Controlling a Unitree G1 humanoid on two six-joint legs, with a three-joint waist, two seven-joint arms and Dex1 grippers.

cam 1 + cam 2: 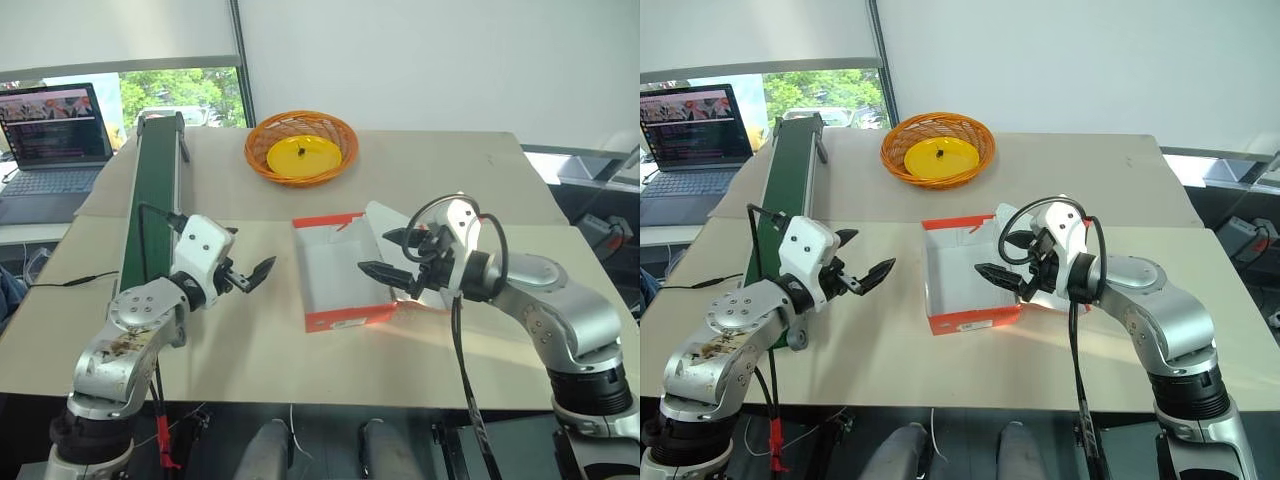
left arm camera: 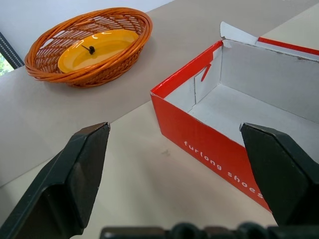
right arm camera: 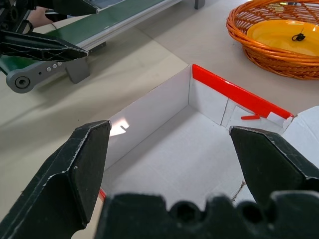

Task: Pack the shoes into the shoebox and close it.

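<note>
My left gripper (image 1: 252,274) and right gripper (image 1: 392,254) hang spread wide, empty, flanking the empty orange-red cardboard shoebox (image 1: 336,318) at centre frame (lid flap open); a careless sweep could shove it.

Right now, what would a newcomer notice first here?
The open, empty shoebox sits mid-table, orange-red outside, white inside. Both pincers stand open, the left pincer beside the box, the right pincer over its right side. Behind them sits an orange wicker basket.
</note>
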